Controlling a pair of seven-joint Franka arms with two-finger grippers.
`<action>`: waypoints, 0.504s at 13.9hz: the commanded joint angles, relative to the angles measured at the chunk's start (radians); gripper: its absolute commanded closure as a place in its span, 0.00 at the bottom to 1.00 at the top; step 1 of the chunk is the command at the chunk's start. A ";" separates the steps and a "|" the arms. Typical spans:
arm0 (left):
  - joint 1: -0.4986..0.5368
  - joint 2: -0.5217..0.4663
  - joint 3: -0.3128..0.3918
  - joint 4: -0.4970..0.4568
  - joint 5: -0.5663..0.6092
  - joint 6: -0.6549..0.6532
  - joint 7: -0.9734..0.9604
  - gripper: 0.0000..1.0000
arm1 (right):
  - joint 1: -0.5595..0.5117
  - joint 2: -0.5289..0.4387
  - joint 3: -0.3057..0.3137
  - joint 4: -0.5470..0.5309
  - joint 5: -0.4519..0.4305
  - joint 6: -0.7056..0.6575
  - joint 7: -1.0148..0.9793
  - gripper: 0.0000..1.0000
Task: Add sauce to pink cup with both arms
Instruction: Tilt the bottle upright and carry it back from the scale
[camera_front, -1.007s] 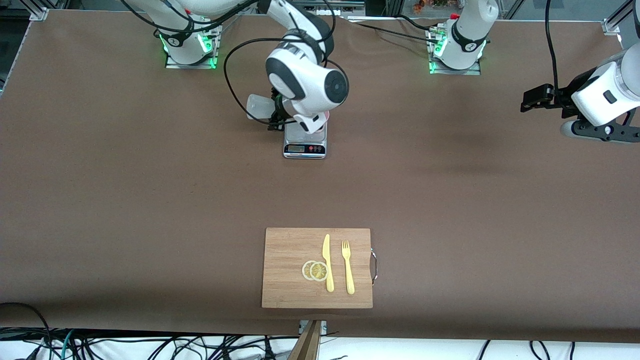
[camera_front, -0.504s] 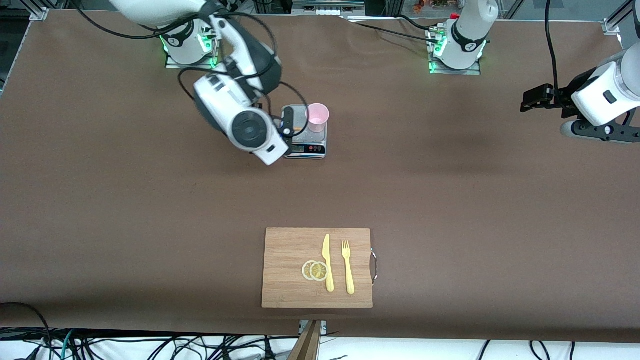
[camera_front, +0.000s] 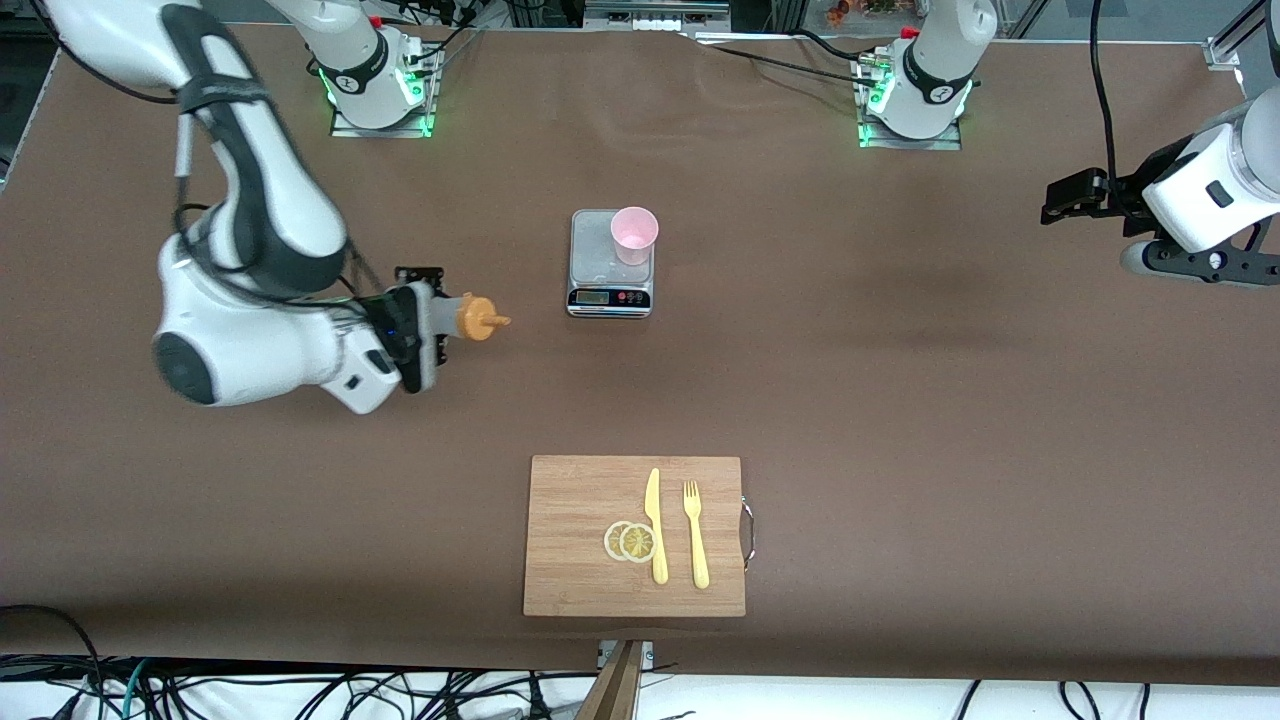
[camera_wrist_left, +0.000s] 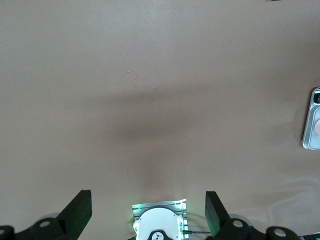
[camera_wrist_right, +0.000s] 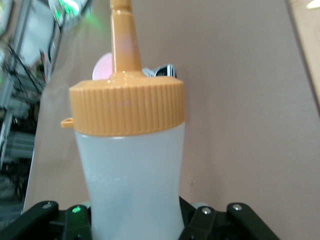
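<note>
While the right gripper (camera_front: 425, 322) holds the sauce bottle (camera_front: 470, 320) sideways over the desk (camera_front: 900, 400) toward the right arm's end, the pink cup (camera_front: 634, 234) stands on a scale (camera_front: 609, 290).

From the left wrist, the waiting left gripper (camera_wrist_left: 148, 207) hangs wide apart over bare desk.

From the right wrist, the bottle's orange cap (camera_wrist_right: 127, 107) points toward the cup (camera_wrist_right: 103, 66).

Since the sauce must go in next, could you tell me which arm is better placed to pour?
Right: the right gripper holds the squeeze bottle; the left gripper waits open, farther from the pink cup.
</note>
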 joint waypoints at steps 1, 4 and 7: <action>0.003 0.012 -0.003 0.027 0.018 -0.009 0.023 0.00 | -0.049 -0.009 -0.046 -0.064 0.179 0.004 -0.124 1.00; 0.003 0.012 -0.003 0.027 0.018 -0.009 0.023 0.00 | -0.076 0.004 -0.158 -0.119 0.383 -0.038 -0.269 1.00; 0.003 0.012 -0.003 0.027 0.018 -0.009 0.023 0.00 | -0.079 0.063 -0.275 -0.125 0.546 -0.154 -0.437 1.00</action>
